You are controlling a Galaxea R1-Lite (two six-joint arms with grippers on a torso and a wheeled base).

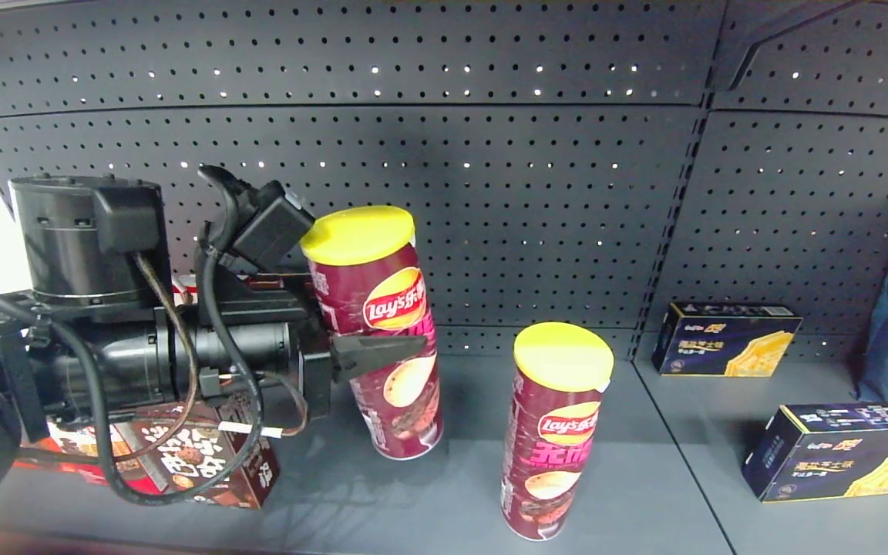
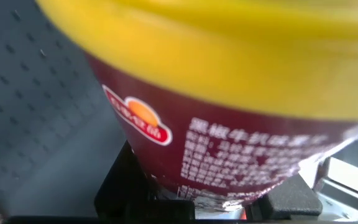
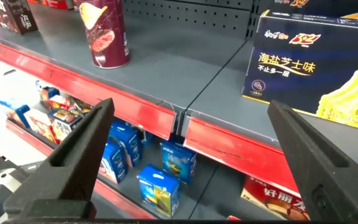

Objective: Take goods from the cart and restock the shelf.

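- The right gripper (image 3: 190,106), its black wedge-shaped fingers spread wide, hangs before the shelf's (image 3: 166,68) red front edge.
- The standing chip tube (image 1: 556,439), glossy maroon with a yellow lid, stands upright near that edge.
- The left gripper (image 1: 394,339) pinches the held chip tube (image 1: 371,301), which is cylindrical and tilted, at mid-shelf.
- A perforated metal back panel (image 1: 529,193) rises behind.

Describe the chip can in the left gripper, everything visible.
The chip can is a tall maroon tube, cardboard-looking, with a yellow plastic lid still on and a chip picture on its side. The left gripper clamps it mid-body. It tilts, top leaning toward the robot's left, base at the grey shelf deck; contact there is unclear. A second can stands apart on its right.
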